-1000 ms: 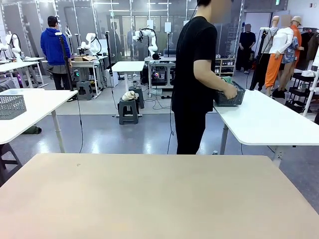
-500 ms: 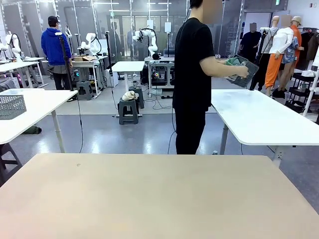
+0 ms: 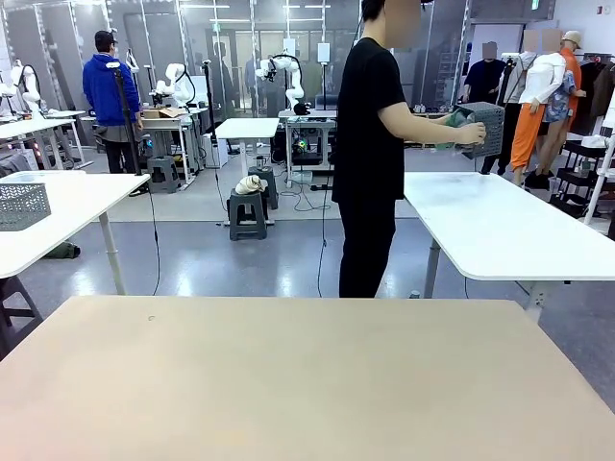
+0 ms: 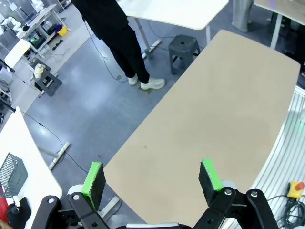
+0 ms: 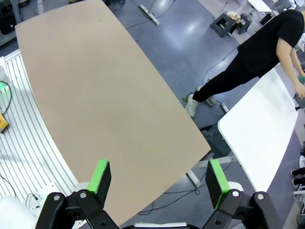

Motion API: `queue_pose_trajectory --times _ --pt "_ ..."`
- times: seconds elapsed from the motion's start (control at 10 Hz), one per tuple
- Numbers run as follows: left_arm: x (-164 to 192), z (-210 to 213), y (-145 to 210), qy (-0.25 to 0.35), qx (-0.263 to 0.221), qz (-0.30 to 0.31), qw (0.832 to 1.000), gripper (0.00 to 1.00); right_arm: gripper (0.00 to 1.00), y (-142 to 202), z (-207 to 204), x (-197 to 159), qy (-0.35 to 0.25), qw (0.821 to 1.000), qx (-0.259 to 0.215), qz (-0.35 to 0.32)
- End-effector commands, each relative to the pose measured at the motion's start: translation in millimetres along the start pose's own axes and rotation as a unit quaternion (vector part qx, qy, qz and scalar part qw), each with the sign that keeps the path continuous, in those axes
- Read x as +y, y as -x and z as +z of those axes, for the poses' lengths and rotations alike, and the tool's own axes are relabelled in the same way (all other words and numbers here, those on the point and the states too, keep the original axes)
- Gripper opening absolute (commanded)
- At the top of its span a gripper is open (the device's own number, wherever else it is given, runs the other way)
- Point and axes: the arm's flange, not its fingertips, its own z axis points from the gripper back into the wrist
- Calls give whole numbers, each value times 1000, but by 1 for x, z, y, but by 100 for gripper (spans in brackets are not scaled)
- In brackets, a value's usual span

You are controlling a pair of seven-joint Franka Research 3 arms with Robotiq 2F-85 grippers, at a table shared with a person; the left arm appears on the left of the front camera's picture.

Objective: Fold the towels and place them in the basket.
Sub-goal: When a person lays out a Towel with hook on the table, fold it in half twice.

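The basket (image 3: 483, 123), with a green towel (image 3: 450, 120) at its mouth, is far off to my right. It is tipped up in the person's hands (image 3: 471, 134) above the white table (image 3: 500, 230), nearer my right arm. My left gripper (image 4: 151, 167) and right gripper (image 5: 157, 167) hang high over my beige table (image 3: 307, 375), fingers wide apart, holding nothing.

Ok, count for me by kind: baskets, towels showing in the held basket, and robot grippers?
Baskets: 2 (dark basket in the person's hands, grey mesh basket on the left white table)
Towels: 1 (green towel, partly showing)
Grippers: 2 (left gripper, right gripper, both open)
Total: 5
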Motion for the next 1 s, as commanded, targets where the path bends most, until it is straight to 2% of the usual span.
queue_pose_trajectory --times 0.0,0.2,0.9 --pt "1 13 9 20 -29 -16 999 100 100 -7 12 -14 -23 1000 -4 11" --pt "2 18 16 30 -39 -22 999 100 100 -13 15 -17 -27 999 -4 19" --pt "0 14 23 45 -20 -34 998 100 100 -16 27 -9 -46 998 -23 29"
